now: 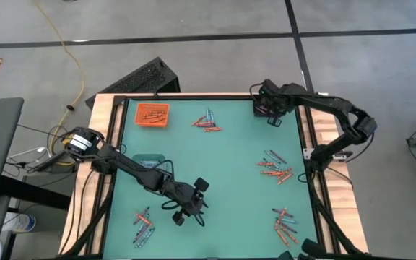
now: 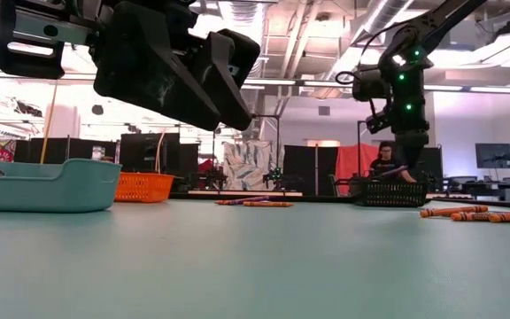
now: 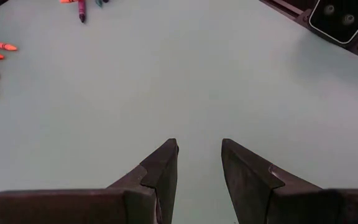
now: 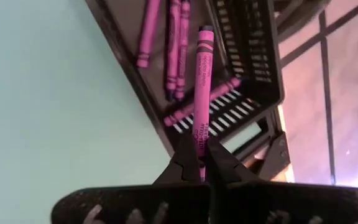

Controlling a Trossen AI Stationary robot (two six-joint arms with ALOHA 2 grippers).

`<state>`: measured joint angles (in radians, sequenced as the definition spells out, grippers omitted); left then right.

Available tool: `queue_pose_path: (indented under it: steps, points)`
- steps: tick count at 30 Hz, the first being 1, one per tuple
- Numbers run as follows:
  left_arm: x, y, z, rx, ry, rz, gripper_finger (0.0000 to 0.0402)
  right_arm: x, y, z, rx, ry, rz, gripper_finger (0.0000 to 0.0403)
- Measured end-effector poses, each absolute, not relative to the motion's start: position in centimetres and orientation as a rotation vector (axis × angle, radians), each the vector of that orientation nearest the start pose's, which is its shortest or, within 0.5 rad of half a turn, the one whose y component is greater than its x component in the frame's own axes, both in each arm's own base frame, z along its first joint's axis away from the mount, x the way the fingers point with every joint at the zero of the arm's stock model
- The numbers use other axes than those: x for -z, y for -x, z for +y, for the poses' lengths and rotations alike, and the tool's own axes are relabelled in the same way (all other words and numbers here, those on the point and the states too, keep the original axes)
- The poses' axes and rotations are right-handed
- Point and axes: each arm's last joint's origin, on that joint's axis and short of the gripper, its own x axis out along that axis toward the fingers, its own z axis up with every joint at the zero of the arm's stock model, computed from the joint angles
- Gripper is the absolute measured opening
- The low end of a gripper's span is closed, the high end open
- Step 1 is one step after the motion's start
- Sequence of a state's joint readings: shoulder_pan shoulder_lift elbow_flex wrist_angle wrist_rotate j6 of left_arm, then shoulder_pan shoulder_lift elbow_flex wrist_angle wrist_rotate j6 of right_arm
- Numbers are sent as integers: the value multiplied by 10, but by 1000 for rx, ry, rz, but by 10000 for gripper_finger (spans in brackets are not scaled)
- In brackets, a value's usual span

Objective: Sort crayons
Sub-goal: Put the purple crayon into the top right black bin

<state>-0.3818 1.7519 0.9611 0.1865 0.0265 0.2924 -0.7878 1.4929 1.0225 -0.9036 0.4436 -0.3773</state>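
Green matting is covering the table in the high view, where crayons are lying in scattered clusters; the left gripper is hovering near the front middle and the right gripper is hanging over the far right corner. Across the low view, an orange tray and a teal tray are showing. Through the left wrist view, its fingers are standing parted, holding nothing. Through the right wrist view, the jaws are pinching a purple crayon above a black basket holding more purple ones; its label printing is too small to read.

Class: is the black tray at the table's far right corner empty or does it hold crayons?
Not empty: the black tray holds several purple crayons, seen in the right wrist view.
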Motion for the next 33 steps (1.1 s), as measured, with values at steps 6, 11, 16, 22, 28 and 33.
queue_pose_path:
  steps: [6, 11, 16, 22, 28, 33]
  points:
    - [-177, -336, -136, 479, -377, 532, 115, -218, -180, -198, 722, 47, 1557, 0]
    - [-177, -336, -136, 477, -369, 534, 115, -218, -183, -199, 682, 31, 1509, 1]
    - [-177, -336, -136, 476, -366, 535, 115, -218, -185, -200, 684, 36, 1481, 3]
    - [-177, -336, -136, 474, -359, 537, 115, -218, -185, -200, 682, 34, 1480, 27]
    - [-177, -336, -136, 474, -359, 537, 115, -218, -186, -200, 704, 13, 1469, 94]
    - [-177, -336, -136, 473, -359, 537, 115, -219, -187, -198, 723, 7, 1460, 142]
